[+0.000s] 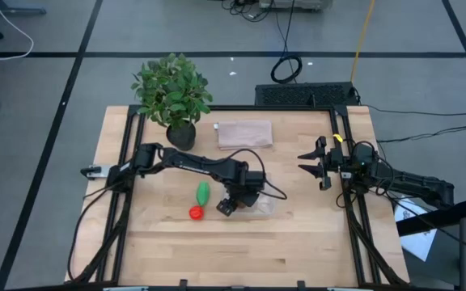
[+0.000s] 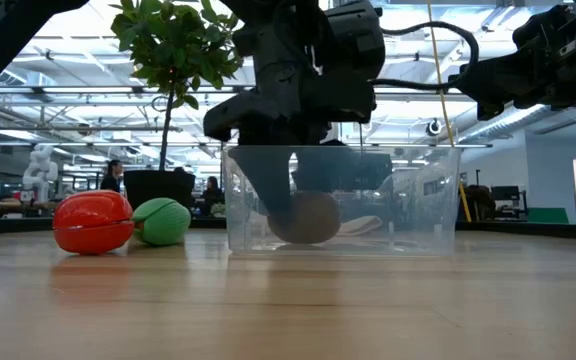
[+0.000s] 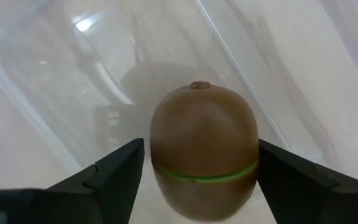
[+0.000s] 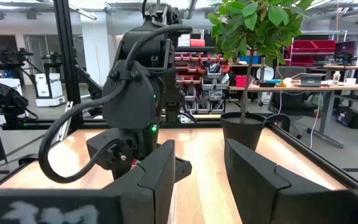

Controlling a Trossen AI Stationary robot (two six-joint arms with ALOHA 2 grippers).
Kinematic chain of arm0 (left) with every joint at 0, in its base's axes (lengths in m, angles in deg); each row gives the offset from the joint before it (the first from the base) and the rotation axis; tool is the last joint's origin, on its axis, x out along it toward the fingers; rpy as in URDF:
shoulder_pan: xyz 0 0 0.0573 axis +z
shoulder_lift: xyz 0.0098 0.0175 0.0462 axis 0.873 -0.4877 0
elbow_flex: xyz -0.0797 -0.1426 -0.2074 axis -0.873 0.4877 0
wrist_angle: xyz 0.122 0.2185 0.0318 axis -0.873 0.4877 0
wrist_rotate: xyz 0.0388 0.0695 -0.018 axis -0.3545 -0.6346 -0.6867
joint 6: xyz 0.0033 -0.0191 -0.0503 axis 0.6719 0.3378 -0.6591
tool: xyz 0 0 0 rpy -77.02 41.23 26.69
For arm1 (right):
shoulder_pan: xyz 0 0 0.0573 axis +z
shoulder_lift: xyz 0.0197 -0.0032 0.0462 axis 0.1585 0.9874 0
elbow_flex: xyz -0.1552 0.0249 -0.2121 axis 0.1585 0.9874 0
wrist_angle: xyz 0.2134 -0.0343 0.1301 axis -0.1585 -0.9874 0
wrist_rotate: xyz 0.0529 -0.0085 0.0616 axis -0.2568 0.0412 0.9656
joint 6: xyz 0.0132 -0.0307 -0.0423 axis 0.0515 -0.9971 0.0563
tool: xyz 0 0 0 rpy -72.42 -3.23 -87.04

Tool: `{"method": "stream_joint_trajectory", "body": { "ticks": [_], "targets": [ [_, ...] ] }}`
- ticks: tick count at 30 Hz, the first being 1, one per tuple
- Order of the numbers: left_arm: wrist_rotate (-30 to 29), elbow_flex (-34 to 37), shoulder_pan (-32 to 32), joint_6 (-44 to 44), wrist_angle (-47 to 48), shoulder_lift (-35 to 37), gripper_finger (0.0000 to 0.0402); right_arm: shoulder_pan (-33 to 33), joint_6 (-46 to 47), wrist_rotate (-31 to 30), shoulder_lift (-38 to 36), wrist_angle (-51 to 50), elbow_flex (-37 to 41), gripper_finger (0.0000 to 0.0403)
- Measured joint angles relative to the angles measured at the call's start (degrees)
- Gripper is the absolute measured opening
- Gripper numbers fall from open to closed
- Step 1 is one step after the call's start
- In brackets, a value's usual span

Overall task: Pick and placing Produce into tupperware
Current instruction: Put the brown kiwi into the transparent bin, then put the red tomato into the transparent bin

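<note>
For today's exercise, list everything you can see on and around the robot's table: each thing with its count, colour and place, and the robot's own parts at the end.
Kiwi: one, brown with a green seam, inside the clear container, between the left gripper's fingers.
Green produce: one, green, on the table beside the container.
Red produce: one, red, on the table next to the green one.
Container: one, clear, middle of the table.
Lid-like sheet: one, pinkish, far side of the table.
Potted plant: one, green leaves in a dark pot, far left corner.
Table: one, light wood.
Left gripper: one, dark, open, lowered into the container.
Right gripper: one, dark, waiting above the table's right side.
</note>
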Motion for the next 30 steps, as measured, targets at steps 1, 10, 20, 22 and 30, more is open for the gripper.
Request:
{"method": "stream_joint_trajectory", "body": {
  "ticks": [1,10,20,22,30],
  "targets": [
    [-0.31,-0.49,0.0,-0.01,0.59,0.0,0.0296,0.0,0.0,0.0,0.0,0.01,0.0,0.0132],
    [-1.88,-8.84,0.0,0.24,5.63,0.0,0.0296,0.0,0.0,0.0,0.0,0.01,-0.01,0.0132],
    [-5.59,-19.64,0.0,0.51,14.91,0.0,0.0296,0.0,0.0,0.0,0.0,0.01,-0.01,0.0132],
    [-6.7,-21.01,-0.01,0.5,16.08,0.01,0.0296,0.0,0.0,0.0,0.0,0.01,-0.01,0.0132],
    [-12.1,-26.55,-0.67,1.14,21.63,0.0,0.0286,0.0,0.0,0.0,0.0,0.01,0.01,0.0132]
  ]
}}
